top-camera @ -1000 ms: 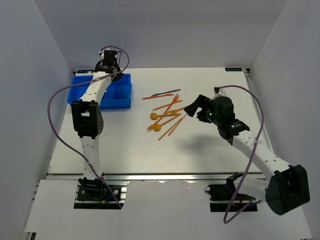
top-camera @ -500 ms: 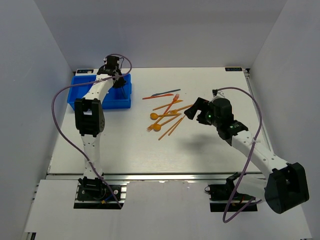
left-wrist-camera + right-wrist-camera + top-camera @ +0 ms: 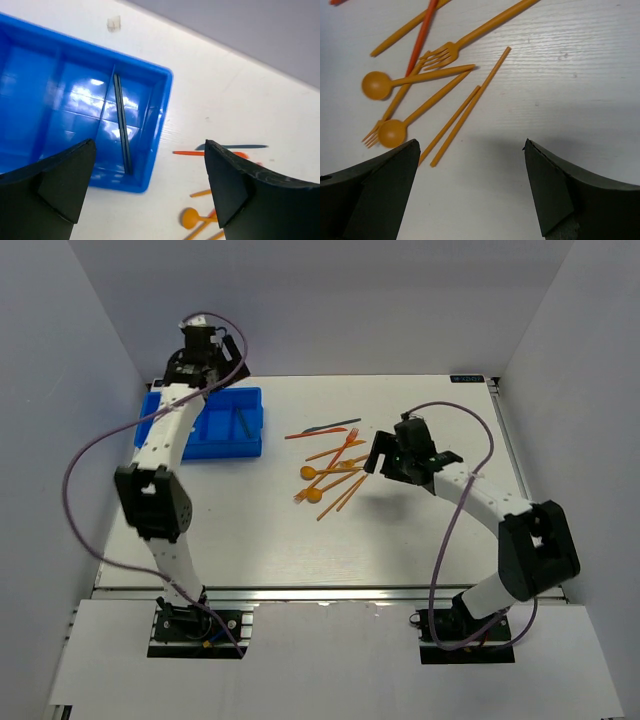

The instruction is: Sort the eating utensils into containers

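Two dark sticks lie lengthwise in the right end compartment of the blue tray [image 3: 161,107], at the far left corner of the table [image 3: 400,540], probably because that slot suits long pieces. The heap [image 3: 310,472] of orange forks, spoons and sticks lies mid-table. The left gripper [image 3: 147,167], clamped a second ago, now gapes empty and has lifted away. The right gripper [image 3: 470,167], spread wide and empty, has closed in over the heap.

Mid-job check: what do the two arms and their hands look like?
The left arm and right arm have white links and black joint housings; a purple cable loops along each. The left hand and right hand have black wedge-shaped fingers.
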You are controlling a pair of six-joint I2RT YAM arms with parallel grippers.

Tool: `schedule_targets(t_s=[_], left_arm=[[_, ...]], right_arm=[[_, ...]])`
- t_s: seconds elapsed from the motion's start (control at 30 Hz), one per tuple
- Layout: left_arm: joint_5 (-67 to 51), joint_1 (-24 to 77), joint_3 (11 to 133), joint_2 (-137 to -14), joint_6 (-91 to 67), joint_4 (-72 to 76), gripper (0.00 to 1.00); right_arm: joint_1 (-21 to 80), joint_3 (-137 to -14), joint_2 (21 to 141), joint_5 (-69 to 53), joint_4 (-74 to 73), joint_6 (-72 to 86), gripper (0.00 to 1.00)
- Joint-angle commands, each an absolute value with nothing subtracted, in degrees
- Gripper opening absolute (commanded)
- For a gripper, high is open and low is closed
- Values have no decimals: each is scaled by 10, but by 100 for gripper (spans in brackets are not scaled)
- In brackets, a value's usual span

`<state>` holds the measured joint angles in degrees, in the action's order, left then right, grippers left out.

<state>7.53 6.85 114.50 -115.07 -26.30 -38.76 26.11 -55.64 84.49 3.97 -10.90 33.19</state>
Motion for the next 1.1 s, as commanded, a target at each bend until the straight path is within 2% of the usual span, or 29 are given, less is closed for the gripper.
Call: schedule_targets(t_s=[0.0, 0.07, 0.1, 0.23, 0.3, 0.37, 0.4, 0.53, 1.07], left_arm=[[109, 66, 1088, -951, -253, -389, 98], [119, 66, 968, -876, -251, -375, 98], [126, 66, 928, -805, -248, -361, 98], [112, 66, 733, -654, -238, -314, 98], [103, 66, 638, -601, -231, -287, 98], [94, 66, 576, -585, -227, -276, 98], [93, 66, 564, -584, -220, -279, 98], [95, 66, 518, -579, -212, -279, 98], [90, 66, 496, -559, -204, -282, 98]], right_arm=[[290, -620, 888, 161, -184, 327, 89], [304, -644, 918, 208, -202, 347, 88], [308, -649, 932, 214, -202, 355, 83], [319, -663, 963, 220, -189, 384, 69], [331, -682, 989, 224, -192, 394, 58], [340, -700, 1010, 233, -204, 402, 55], [342, -719, 1030, 231, -218, 403, 47], [377, -733, 1049, 246, -229, 423, 47], [419, -737, 1083, 267, -258, 482, 42]])
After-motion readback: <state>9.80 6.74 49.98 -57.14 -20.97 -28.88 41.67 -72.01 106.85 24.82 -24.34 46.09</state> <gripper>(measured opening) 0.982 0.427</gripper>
